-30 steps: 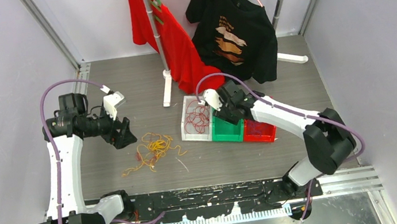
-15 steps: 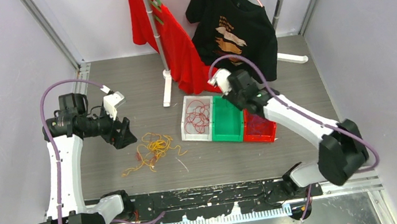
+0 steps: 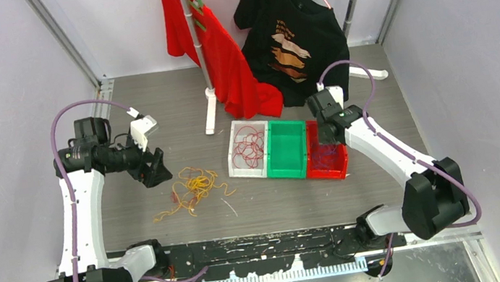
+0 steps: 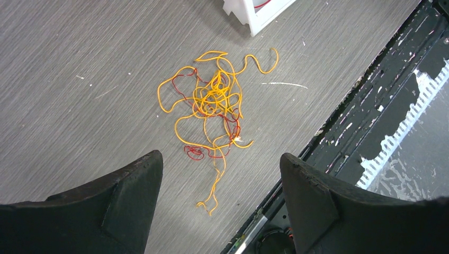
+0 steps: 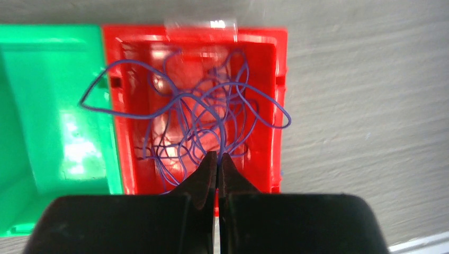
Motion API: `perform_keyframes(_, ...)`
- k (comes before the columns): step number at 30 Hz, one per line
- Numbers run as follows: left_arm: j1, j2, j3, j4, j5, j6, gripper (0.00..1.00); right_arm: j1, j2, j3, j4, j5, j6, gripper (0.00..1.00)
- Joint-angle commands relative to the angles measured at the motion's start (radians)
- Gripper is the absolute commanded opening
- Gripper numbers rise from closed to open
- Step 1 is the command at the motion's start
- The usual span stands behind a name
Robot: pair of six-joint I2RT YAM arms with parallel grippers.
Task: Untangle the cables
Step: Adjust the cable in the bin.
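Sprawling on the table (image 3: 134, 222) just ahead of the left pincer (image 4: 219, 157), the yellow and red tangle (image 4: 212, 108) has its long axis running away from that pincer. One loose yellow tail points back toward the gap between the fingers, and a curled end at the far side reaches toward the white bin (image 4: 249, 16). This pincer hangs above the tabletop with its jaws spread wide, holding and touching nothing. The right pincer (image 5: 217, 157) is closed, tips pressed together, directly over the red bin (image 5: 280, 100). Purple cables (image 5: 201, 124) lie in loose loops in that bin, just beyond and beneath the tips, with no clear long axis; one loop spills over the wall on the pincer's left toward the green bin (image 5: 53, 106). Strands pass right at the tips, but whether any is pinched cannot be told. Beyond the green bin, farther to that pincer's left, the white bin holds coiled red cables (image 3: 248, 146).
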Motion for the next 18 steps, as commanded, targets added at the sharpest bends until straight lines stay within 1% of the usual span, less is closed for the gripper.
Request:
perform_keyframes(1, -0.004, -0.009, 0.013, 0.000, 0.020, 0.028, 0.81, -0.038, 0.010, -0.073, 0.021, -0.082, 0.207, 0.01)
perform_keyframes(5, -0.003, -0.009, 0.011, 0.001, 0.011, 0.036, 0.81, -0.091, 0.058, -0.074, 0.050, -0.182, 0.215, 0.01)
perform_keyframes(9, -0.004, -0.010, 0.007, 0.000, 0.019, 0.034, 0.81, -0.103, 0.102, -0.054, 0.061, -0.198, 0.212, 0.01)
perform_keyframes(13, -0.004, -0.007, 0.004, 0.006, 0.023, 0.031, 0.81, -0.103, 0.139, -0.071, 0.088, -0.230, 0.205, 0.02)
perform_keyframes(16, -0.004, -0.001, -0.001, 0.006, 0.022, 0.032, 0.81, -0.103, 0.141, -0.082, 0.105, -0.259, 0.197, 0.16)
perform_keyframes(18, -0.003, 0.005, -0.003, 0.007, 0.019, 0.037, 0.81, -0.104, 0.123, -0.076, 0.102, -0.255, 0.187, 0.32)
